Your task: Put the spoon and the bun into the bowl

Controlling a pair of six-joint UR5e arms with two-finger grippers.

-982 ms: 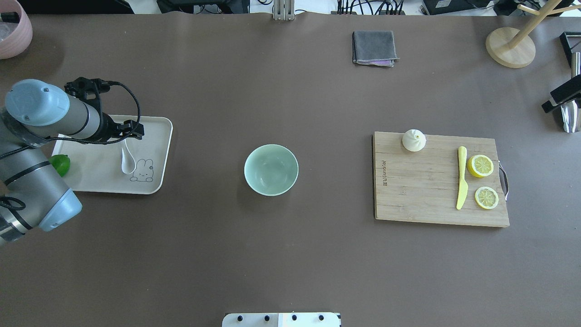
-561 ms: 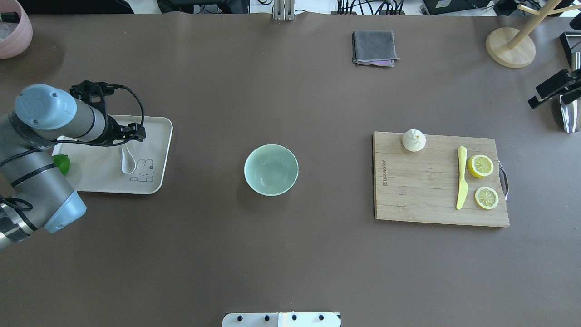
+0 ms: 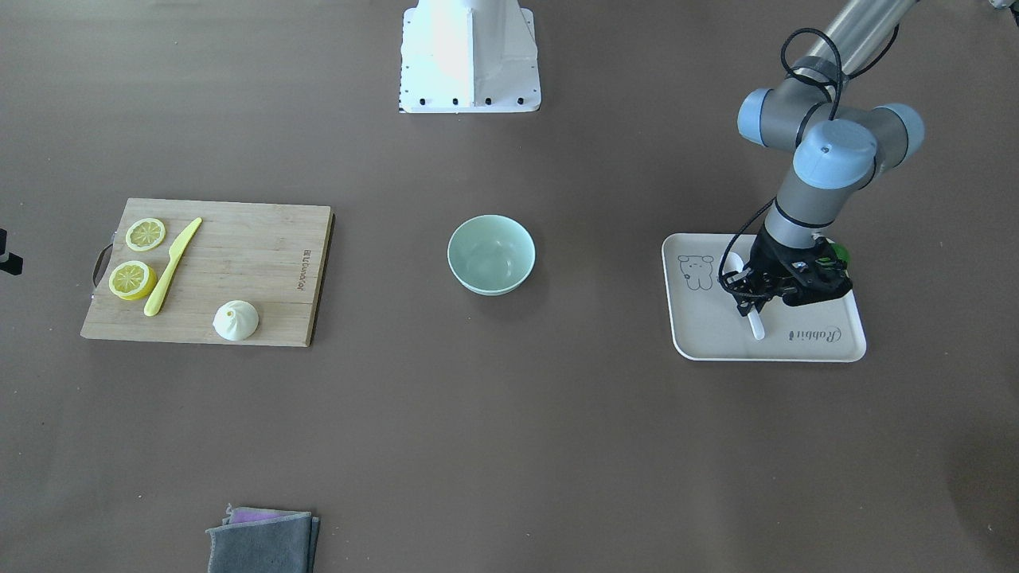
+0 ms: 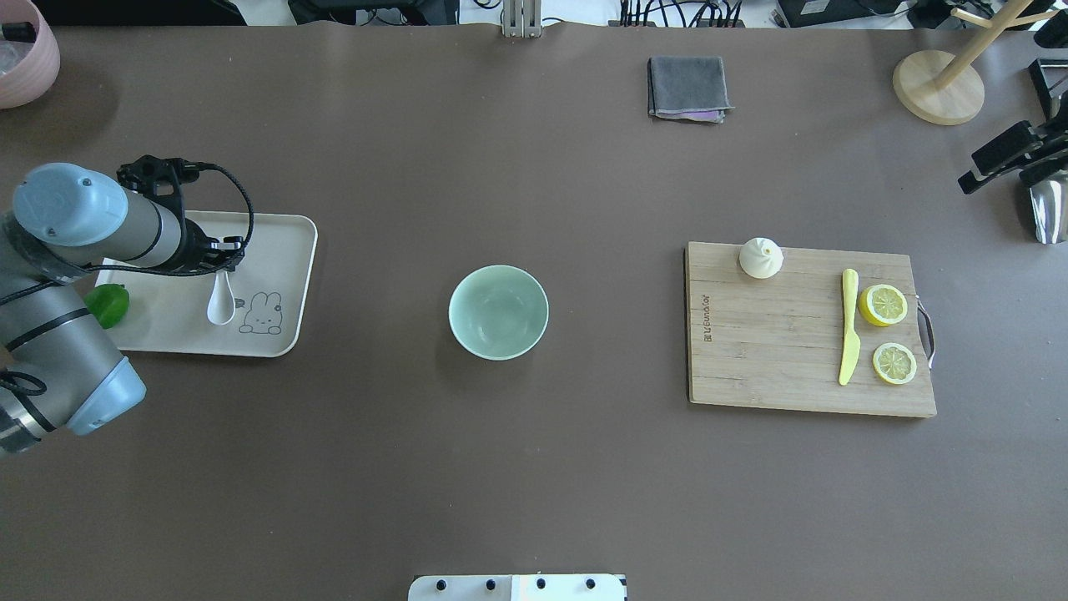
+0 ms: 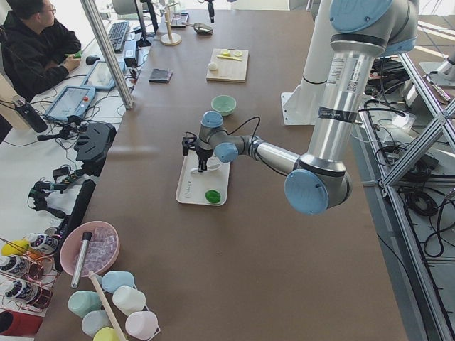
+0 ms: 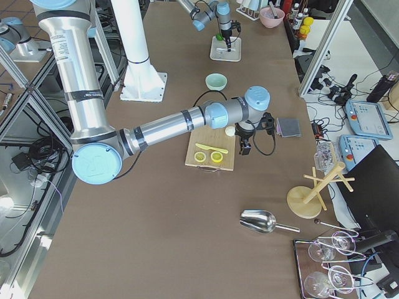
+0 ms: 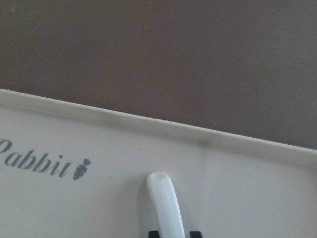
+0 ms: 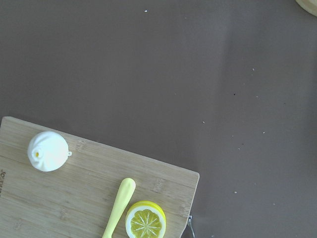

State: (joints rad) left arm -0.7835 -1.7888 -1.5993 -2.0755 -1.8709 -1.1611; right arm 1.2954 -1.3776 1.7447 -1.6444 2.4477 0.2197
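The white spoon (image 4: 221, 305) is on the beige tray (image 4: 167, 332) at the table's left. My left gripper (image 4: 222, 253) is shut on its handle; in the left wrist view the handle (image 7: 162, 201) sits between the two fingertips (image 7: 154, 232). The scoop (image 3: 734, 263) points toward the robot. The mint-green bowl (image 4: 499, 311) stands empty at mid-table. The cream bun (image 4: 761, 258) sits on the far left corner of the wooden cutting board (image 4: 776, 359) and shows in the right wrist view (image 8: 48, 151). My right gripper (image 6: 244, 144) hangs high, just beyond the bun; its jaws stand open.
A green lime (image 4: 108, 305) lies on the tray by my left arm. A yellow knife (image 4: 848, 325) and two lemon slices (image 4: 883, 305) lie on the board. A grey cloth (image 4: 686, 88), a wooden stand (image 4: 939, 88) and a pink bowl (image 4: 21, 58) are at the far edge.
My left gripper has shifted left over the tray and the spoon has moved left with it. The right arm has moved a little farther into the overhead view.
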